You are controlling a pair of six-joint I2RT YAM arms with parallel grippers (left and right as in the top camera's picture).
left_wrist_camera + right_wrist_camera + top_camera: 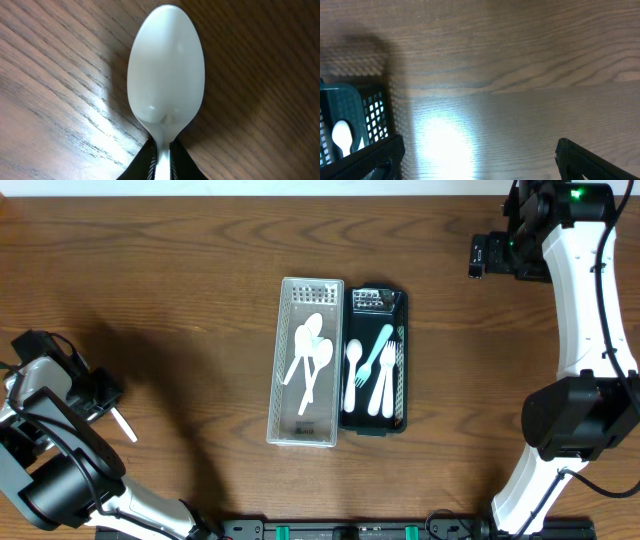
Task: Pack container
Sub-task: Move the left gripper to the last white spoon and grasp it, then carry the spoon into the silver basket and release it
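clear container (276,380) mid-table, white spoon (166,75) pinched in left jaws

Spoon tray (305,430) just left of fork tray (404,380); lone spoon (124,424) far left

A brown wooden table (180,300) carries a clear tray (305,442) near its middle. A dark tray (403,395) lies right alongside, touching the clear tray's right wall.

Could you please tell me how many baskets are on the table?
2: a clear basket at the centre and a dark basket close beside it on its right. None appears hidden.
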